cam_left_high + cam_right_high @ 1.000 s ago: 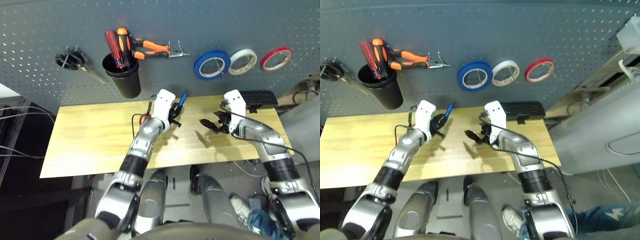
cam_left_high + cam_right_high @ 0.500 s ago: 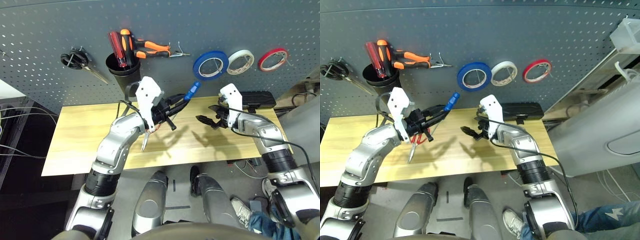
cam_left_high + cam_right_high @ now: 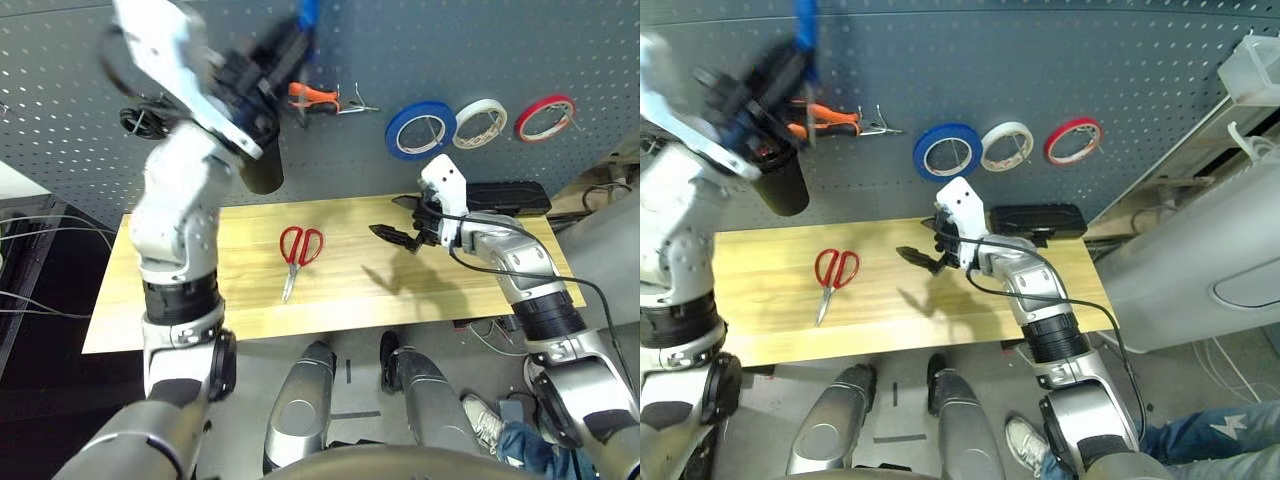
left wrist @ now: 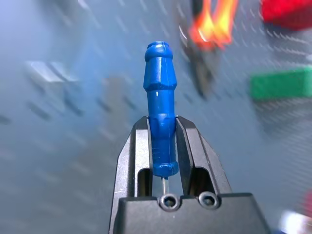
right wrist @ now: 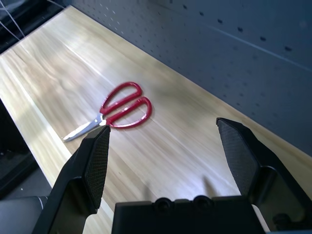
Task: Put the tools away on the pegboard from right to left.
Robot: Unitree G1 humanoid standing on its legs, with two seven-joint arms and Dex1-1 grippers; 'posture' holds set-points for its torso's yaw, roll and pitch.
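Up against the pegboard (image 3: 520, 40), the left gripper (image 4: 163, 146) pinches the small blue-handled screwdriver (image 4: 160, 97), handle pointing out past its fingertips. Below, the right gripper (image 5: 170, 156) hangs wide open and empty over the table (image 3: 200, 290), red-handled scissors (image 5: 114, 109) lying just ahead.

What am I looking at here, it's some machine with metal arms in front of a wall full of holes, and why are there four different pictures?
It is a humanoid robot tidying tools onto a pegboard. Two pictures come from cameras in its head, looking down over its silver arms at a wooden table. The other two come from cameras on its wrists, looking along each two-fingered gripper.

The left gripper is raised toward the board and shut on a small blue-handled screwdriver. The right gripper hovers open over the table, holding nothing.

On the table lie red-handled scissors. On the board hang a blue tape roll, a white one, a red one, orange-handled pliers and a black cup.
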